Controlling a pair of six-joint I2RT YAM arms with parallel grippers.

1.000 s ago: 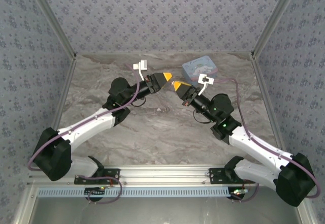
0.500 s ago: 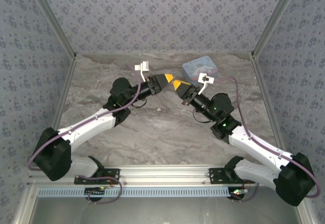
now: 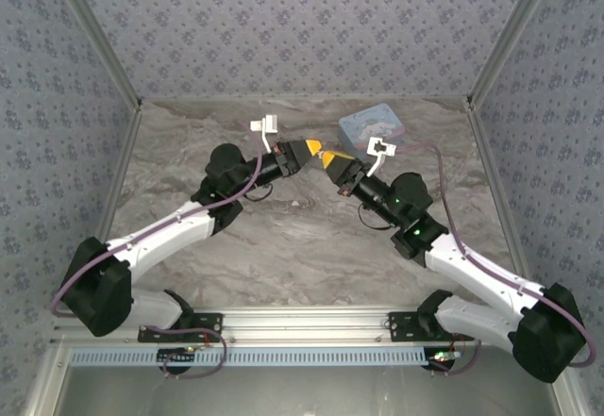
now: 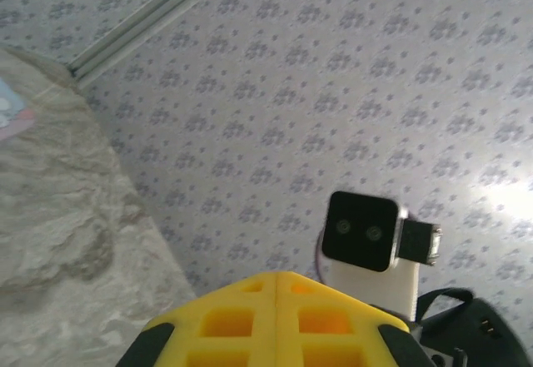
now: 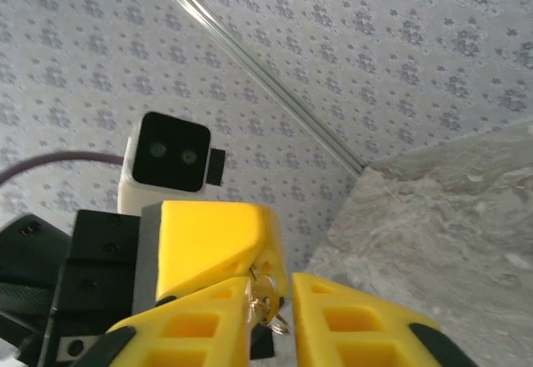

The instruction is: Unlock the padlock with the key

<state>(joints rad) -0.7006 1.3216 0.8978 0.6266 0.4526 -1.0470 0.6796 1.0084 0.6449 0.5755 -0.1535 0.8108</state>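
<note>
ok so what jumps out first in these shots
The two yellow-tipped arms meet tip to tip over the far middle of the table: the left gripper against the right gripper. In the right wrist view a small brass key sits at the shut left tips, between the right gripper's parted fingers. A light blue tin lies just behind the right gripper.

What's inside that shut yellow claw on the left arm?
A small brass key pokes from the shut tips of the left gripper. Its pinched end is hidden between them.
</note>
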